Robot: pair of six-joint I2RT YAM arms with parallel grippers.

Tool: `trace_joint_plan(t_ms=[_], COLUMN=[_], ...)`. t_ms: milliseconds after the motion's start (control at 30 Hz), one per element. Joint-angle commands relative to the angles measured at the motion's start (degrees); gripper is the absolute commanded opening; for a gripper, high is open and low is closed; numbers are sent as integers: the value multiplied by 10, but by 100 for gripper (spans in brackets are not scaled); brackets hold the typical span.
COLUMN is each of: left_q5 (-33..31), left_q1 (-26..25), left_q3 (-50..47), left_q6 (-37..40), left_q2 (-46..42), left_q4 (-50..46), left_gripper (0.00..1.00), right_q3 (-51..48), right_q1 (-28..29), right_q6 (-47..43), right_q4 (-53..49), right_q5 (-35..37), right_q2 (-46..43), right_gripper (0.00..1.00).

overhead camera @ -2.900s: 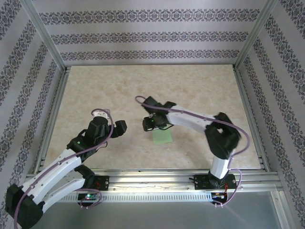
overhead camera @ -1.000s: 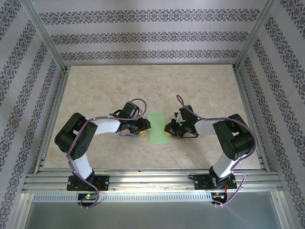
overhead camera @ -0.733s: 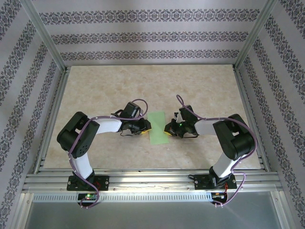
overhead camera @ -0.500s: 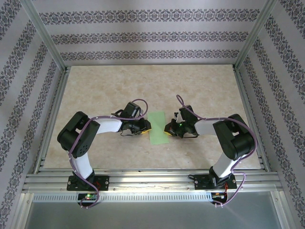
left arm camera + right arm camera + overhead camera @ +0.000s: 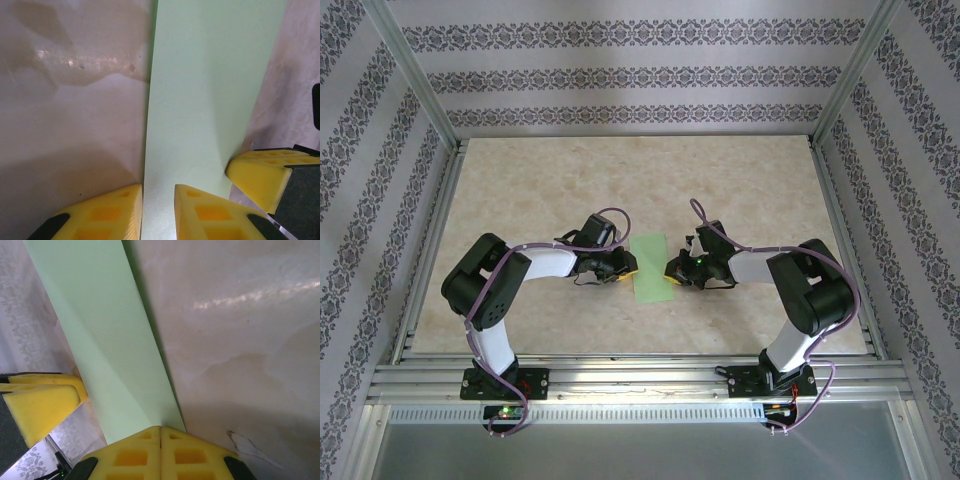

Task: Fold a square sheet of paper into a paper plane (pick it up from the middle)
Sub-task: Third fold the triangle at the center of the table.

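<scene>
The square sheet of paper (image 5: 652,268) lies in the middle of the table as a pale green oblong, folded over on itself. In the left wrist view the paper (image 5: 210,90) runs away from my fingers, and its left edge sits in the narrow gap of my left gripper (image 5: 158,192), which stands slightly open. From above, the left gripper (image 5: 628,264) is at the sheet's left side and the right gripper (image 5: 672,270) at its right side. The right gripper (image 5: 160,429) is shut, its yellow tips pressed together on the right edge of the paper (image 5: 110,340).
The marbled tabletop (image 5: 740,180) is bounded by aluminium rails (image 5: 620,362) and patterned walls. Both forearms lie low, pointing inward at each other. The other arm's yellow fingers (image 5: 260,170) show just past the paper's far edge.
The left gripper's jaws have drawn closer together at the paper's left edge. The paper and the right gripper have not moved over the last second.
</scene>
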Motion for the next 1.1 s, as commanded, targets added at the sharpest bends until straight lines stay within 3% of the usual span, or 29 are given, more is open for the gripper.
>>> trace_joint_plan(t_ms=[0,1067], left_q5=[9,-3], left_q1=[-8,-2], left_q3=[2,-36], left_q6=[-9,-27], left_q2=[13,-5], left_q4=[32,103], left_gripper=[23,26], right_q3=[-19,-16], right_q1=[7,7], right_q6=[5,5], right_q4=[-46,-47], right_q5=[26,25], right_q2=[12,12], right_gripper=[6,6])
